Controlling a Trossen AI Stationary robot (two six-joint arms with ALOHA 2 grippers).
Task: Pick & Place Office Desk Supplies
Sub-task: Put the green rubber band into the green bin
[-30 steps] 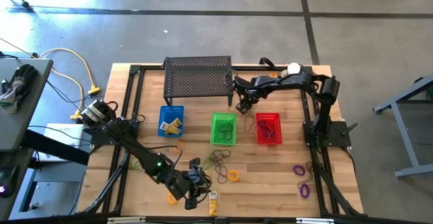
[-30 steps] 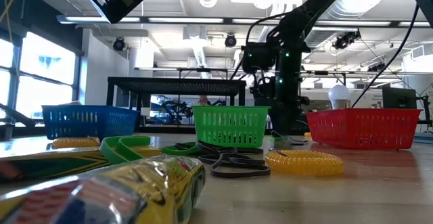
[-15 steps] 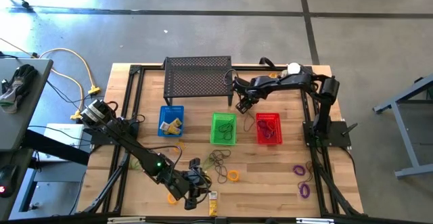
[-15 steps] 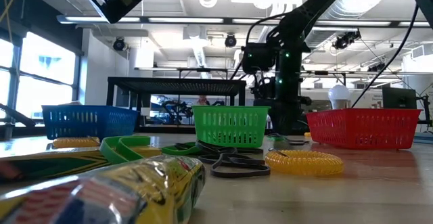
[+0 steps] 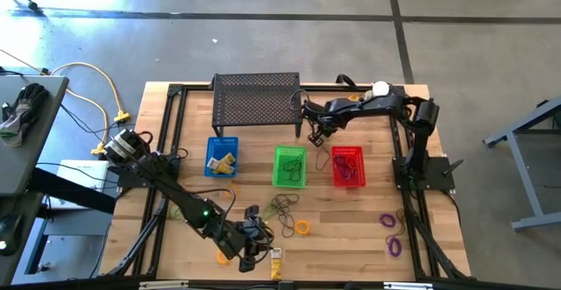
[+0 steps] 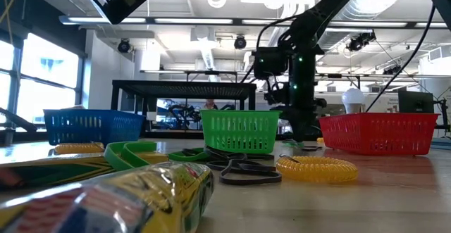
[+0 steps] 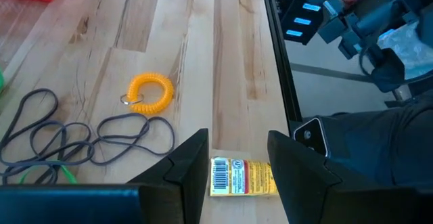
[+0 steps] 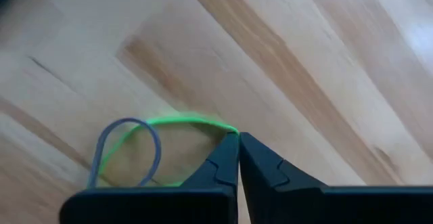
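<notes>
Between my right end effector [image 8: 238, 137] tips, pinched tight, sits a green loop [image 8: 177, 122] against the desk [image 8: 325, 61]. I judge this the pick; lifting comes next. My left end effector [image 7: 237, 158] hangs half-wide above a yellow block [image 7: 240, 177].

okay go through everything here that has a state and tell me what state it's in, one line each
Right hand: shut, pinching a green band.
Left hand: open over the yellow pack, not gripping.
Red basket: upright, bands inside.
Green basket: upright, bands inside.
Blue basket: upright, yellow items inside.
</notes>
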